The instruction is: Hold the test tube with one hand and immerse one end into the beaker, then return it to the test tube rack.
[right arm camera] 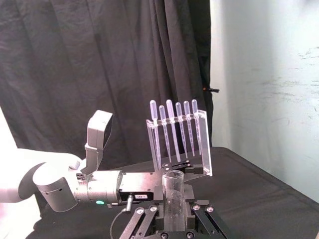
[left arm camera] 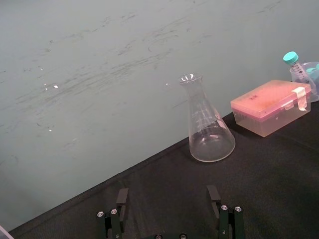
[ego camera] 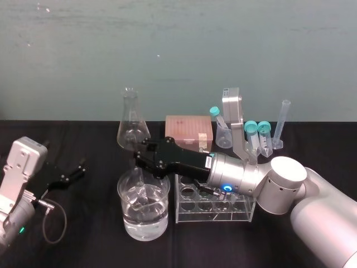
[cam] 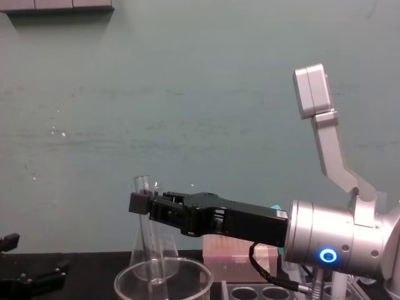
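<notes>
Clear glass on clear glass: the test tube (cam: 149, 244) stands nearly upright, flared lip at the top. My right pincer (cam: 140, 203) is pressed together on its upper part, just under that lip. The right arm reaches across from my right, so the pincer hangs directly over the beaker (ego camera: 124, 212). The tube's round lower end is down past the thick rim and, as far as I can judge from the head view, in the water. What the coming move turns on is the tube's long axis. It points down into the beaker, so I judge it must come straight up along that axis until its bottom clears the rim, and only then go sideways. The test tube rack (ego camera: 215, 215) sits just beside the beaker on my right, almost under my own right wrist, its round holes facing up. The carry is therefore short and runs back toward my body's right. Above the beaker the air is open. Behind it stands the conical flask (ego camera: 131, 125), with the pink box (ego camera: 189, 131) behind the rack, so I would keep the tube from drifting away from me. My left pincer (ego camera: 71, 174) is held still above the black table (ego camera: 89, 223) well to the left, fingers spread, farther from both vessels than the right.
</notes>
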